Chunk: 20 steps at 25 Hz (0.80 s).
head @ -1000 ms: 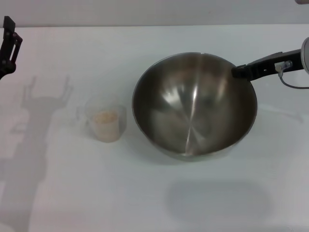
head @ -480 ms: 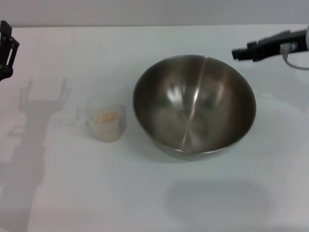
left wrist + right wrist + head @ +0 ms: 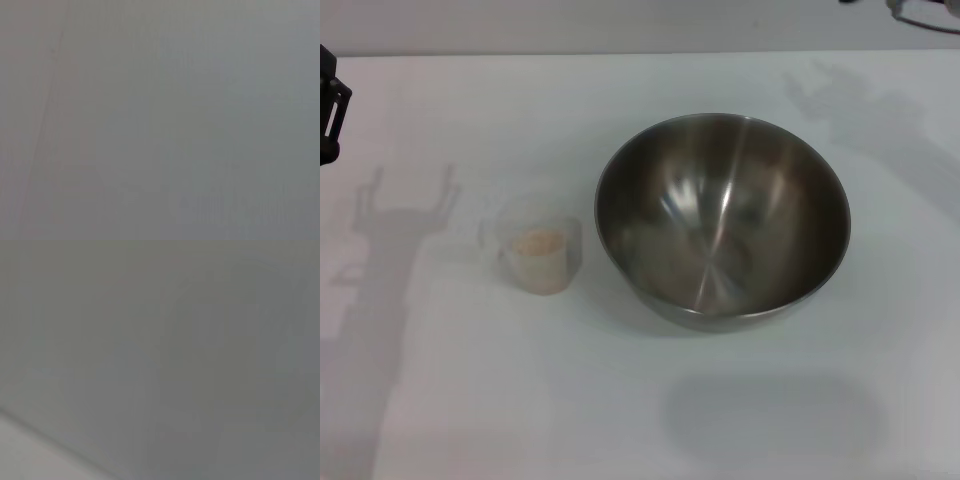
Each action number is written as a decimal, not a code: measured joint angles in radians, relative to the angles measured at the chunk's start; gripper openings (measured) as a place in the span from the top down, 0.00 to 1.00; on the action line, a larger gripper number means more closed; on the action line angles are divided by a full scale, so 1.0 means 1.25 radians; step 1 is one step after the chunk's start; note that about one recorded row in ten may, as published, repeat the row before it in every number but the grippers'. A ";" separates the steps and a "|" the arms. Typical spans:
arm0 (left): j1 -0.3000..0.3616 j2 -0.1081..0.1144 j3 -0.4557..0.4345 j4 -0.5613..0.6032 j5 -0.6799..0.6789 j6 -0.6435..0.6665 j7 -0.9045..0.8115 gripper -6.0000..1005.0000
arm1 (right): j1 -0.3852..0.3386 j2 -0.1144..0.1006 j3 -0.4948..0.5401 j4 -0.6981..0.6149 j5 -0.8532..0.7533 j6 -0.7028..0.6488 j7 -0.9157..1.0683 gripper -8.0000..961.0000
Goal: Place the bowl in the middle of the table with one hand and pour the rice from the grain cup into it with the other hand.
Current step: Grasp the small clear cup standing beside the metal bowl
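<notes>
- Your bowl (image 3: 723, 220) sits mid-counter (image 3: 620, 400), grain cup (image 3: 540, 250) with rice (image 3: 537, 242) just beside it at 9 o'clock.
- Left end effector (image 3: 330, 105): grip state unclear.
- Right end effector: out of sight.

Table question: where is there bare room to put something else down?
The table is bare along the near edge, in front of the cup and bowl, behind them, and to the bowl's right. Only the narrow gap between cup and bowl is tight.

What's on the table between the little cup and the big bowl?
Nothing. In the head view, only a narrow strip of bare white table separates the cup from the bowl; they stand apart.
</notes>
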 joint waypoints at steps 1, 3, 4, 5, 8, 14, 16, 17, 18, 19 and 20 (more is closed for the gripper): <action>0.000 0.000 0.000 0.000 0.000 0.000 -0.002 0.14 | -0.014 0.000 -0.037 0.006 -0.001 -0.072 -0.004 0.52; 0.000 0.000 0.000 0.001 0.000 0.001 -0.003 0.14 | -0.041 0.001 -0.098 0.014 -0.002 -0.200 -0.013 0.52; 0.000 0.000 0.000 0.002 0.000 0.001 -0.003 0.14 | -0.057 0.001 -0.135 0.020 -0.002 -0.277 -0.017 0.52; 0.000 0.000 0.000 0.002 0.000 0.001 -0.003 0.14 | -0.075 0.001 -0.178 0.032 -0.002 -0.383 -0.020 0.52; 0.000 0.000 0.000 0.003 0.000 0.001 -0.003 0.14 | -0.111 0.001 -0.280 0.079 -0.002 -0.644 -0.021 0.52; 0.000 -0.001 0.010 0.004 0.000 -0.003 -0.004 0.14 | -0.114 0.004 -0.485 0.313 0.004 -1.175 0.046 0.52; 0.001 -0.001 0.028 0.004 0.000 -0.004 -0.004 0.14 | -0.094 0.004 -0.539 0.422 0.004 -1.352 0.122 0.52; 0.002 -0.001 0.033 0.003 0.000 -0.005 -0.004 0.14 | -0.082 0.004 -0.563 0.477 0.004 -1.436 0.176 0.52; 0.005 -0.001 0.044 0.003 0.000 -0.005 -0.004 0.14 | -0.071 0.004 -0.583 0.532 0.004 -1.502 0.238 0.52; 0.008 -0.001 0.055 0.002 0.000 -0.005 -0.004 0.14 | -0.062 0.003 -0.598 0.579 0.002 -1.565 0.300 0.52; 0.009 -0.001 0.061 0.002 0.000 -0.005 -0.004 0.14 | -0.054 0.002 -0.609 0.621 0.001 -1.604 0.356 0.52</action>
